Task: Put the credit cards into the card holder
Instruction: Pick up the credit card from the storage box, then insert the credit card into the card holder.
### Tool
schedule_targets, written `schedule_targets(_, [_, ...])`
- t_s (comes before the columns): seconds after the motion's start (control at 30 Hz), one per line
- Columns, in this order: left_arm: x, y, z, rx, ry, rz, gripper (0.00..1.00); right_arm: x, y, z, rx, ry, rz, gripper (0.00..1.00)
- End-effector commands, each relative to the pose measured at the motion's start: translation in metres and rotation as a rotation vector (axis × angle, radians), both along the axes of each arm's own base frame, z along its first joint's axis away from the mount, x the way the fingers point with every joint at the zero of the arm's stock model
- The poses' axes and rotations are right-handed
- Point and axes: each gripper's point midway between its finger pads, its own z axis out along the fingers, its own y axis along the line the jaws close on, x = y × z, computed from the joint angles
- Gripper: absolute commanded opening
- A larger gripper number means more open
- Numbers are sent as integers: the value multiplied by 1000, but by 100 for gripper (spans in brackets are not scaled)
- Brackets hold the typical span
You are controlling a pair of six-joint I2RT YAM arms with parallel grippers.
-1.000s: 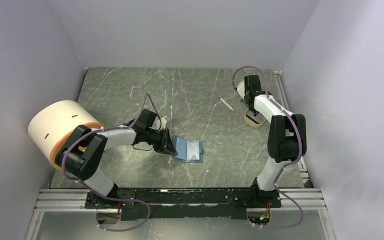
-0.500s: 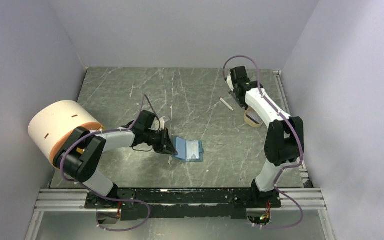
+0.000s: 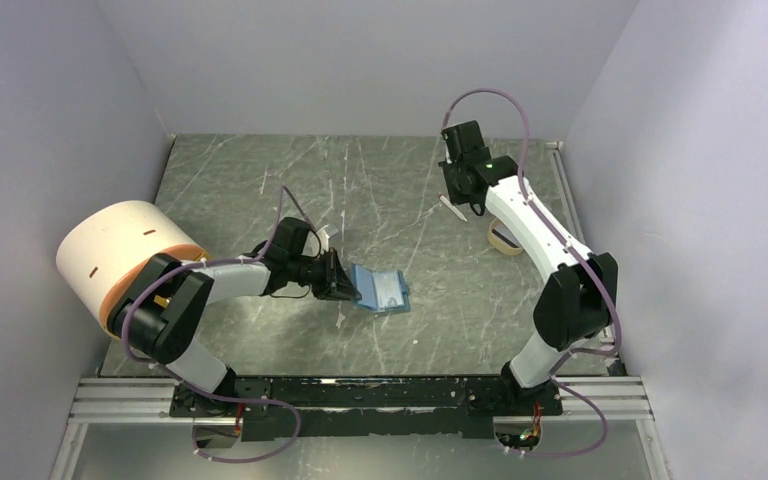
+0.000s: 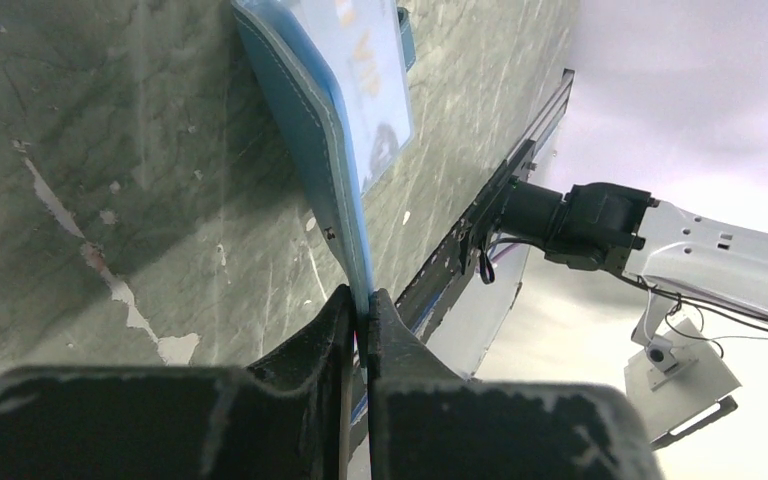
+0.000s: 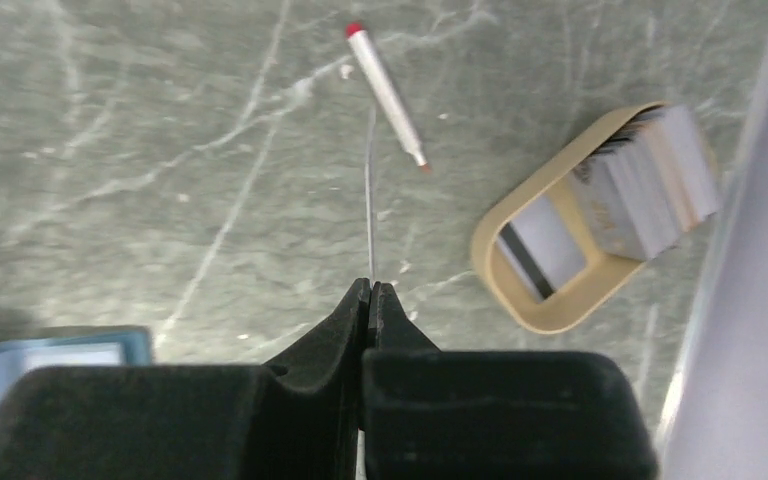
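Note:
The teal-blue card holder (image 3: 382, 291) lies open near the table's middle, a pale card in its slot. My left gripper (image 3: 344, 282) is shut on its left edge and holds that edge tilted up; the left wrist view shows the jaws (image 4: 360, 296) clamped on the blue flap (image 4: 325, 130). My right gripper (image 3: 459, 198) hangs above the table at the back right, shut on one thin pale credit card seen edge-on (image 5: 369, 200) between its tips (image 5: 371, 286). More credit cards (image 5: 650, 190) stand in the tan tray (image 5: 520, 300). The holder's corner shows in the right wrist view (image 5: 50, 360).
A thin white stick with a red tip (image 5: 388, 95) lies on the table below the right gripper, also in the top view (image 3: 452, 208). The tan tray (image 3: 505, 240) sits near the right edge. A large white and orange cylinder (image 3: 120, 255) stands at the left.
My right gripper has moved from over the tan tray to the left and back, carrying a card. My left gripper has shifted slightly back, still tilting the holder's edge up.

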Motion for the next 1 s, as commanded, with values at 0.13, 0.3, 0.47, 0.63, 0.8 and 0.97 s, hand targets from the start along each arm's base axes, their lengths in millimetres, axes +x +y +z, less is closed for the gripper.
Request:
schedule_targets(0.13, [8, 4, -12, 47, 3, 34, 16, -34, 85, 29, 588, -20, 55, 0])
schedule_targets(0.3, [6, 13, -22, 112, -2, 43, 24, -64, 122, 17, 830, 69, 103, 0])
schedule_targets(0.47, [6, 22, -24, 127, 1, 78, 28, -90, 144, -2, 979, 151, 114, 0])
schedule_targets(0.63, [10, 31, -25, 129, 2, 109, 29, -117, 163, -43, 1109, 309, 116, 0])
schedule_targets(0.8, [12, 36, -27, 141, 1, 123, 28, -131, 170, -76, 1132, 387, 91, 0])
schedule_targets(0.97, [14, 42, -34, 181, 0, 135, 17, -138, 169, -102, 1101, 418, 71, 0])
